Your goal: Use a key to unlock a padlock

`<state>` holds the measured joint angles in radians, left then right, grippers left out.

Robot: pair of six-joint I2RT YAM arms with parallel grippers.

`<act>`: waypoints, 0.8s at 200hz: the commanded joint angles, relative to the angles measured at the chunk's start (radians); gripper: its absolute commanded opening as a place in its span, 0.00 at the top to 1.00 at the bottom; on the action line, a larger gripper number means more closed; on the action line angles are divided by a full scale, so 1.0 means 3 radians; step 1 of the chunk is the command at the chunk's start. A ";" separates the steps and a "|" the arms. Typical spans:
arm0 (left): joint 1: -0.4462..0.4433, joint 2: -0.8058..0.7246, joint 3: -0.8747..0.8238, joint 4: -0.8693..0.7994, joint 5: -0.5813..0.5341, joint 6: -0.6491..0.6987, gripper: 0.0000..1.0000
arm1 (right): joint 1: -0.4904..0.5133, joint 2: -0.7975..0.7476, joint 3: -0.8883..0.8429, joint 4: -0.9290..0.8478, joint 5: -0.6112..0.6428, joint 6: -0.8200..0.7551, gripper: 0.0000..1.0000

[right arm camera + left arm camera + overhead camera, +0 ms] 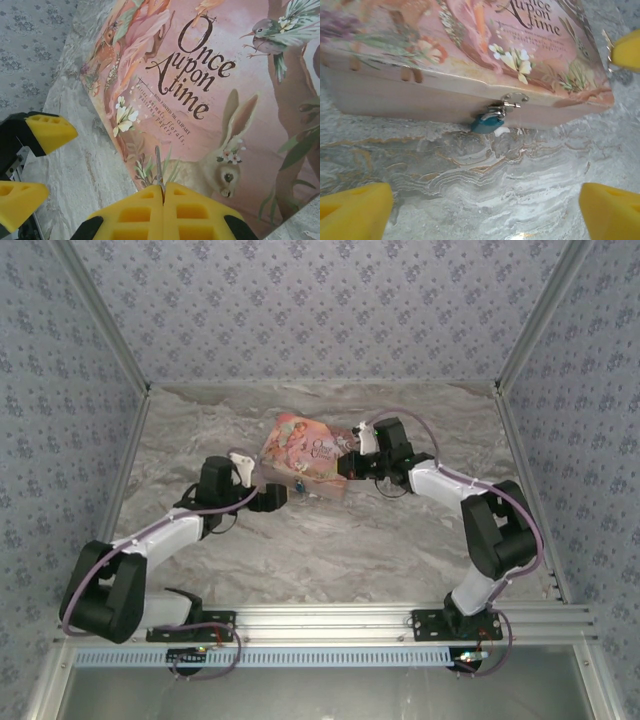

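Tiny blue padlock point(487, 123) hanging from the clasp point(514, 98) on the pink box's point(420, 95) front wall, straight ahead of the wide-open left gripper point(482, 206), with the right gripper point(163, 192) off to the right, pinched shut on a thin key point(158, 167) above the box top.

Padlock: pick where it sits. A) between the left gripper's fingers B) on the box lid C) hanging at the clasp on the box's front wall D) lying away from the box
C: the left wrist view shows the padlock hanging from the silvery clasp on the front wall of the pink box.
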<state>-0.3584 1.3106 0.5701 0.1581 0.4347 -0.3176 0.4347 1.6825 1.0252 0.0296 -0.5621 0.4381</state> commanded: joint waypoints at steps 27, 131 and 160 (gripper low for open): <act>-0.0123 0.0687 0.0215 0.0332 0.0411 0.0141 0.13 | -0.0004 0.0144 0.0134 -0.0184 0.0045 0.0017 1.00; -0.0191 0.1124 0.0089 0.1290 -0.0067 0.0286 0.12 | 0.0008 0.0218 0.0135 -0.0369 0.0181 -0.0087 1.00; -0.0215 0.1203 0.0081 0.1472 -0.0063 0.0288 0.15 | 0.0010 0.0224 0.0157 -0.0442 0.0223 -0.0103 1.00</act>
<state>-0.4084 1.6497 0.6010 0.5079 0.4210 -0.2554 0.4347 1.7226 1.0534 -0.0307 -0.5350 0.4286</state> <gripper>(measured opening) 0.867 0.053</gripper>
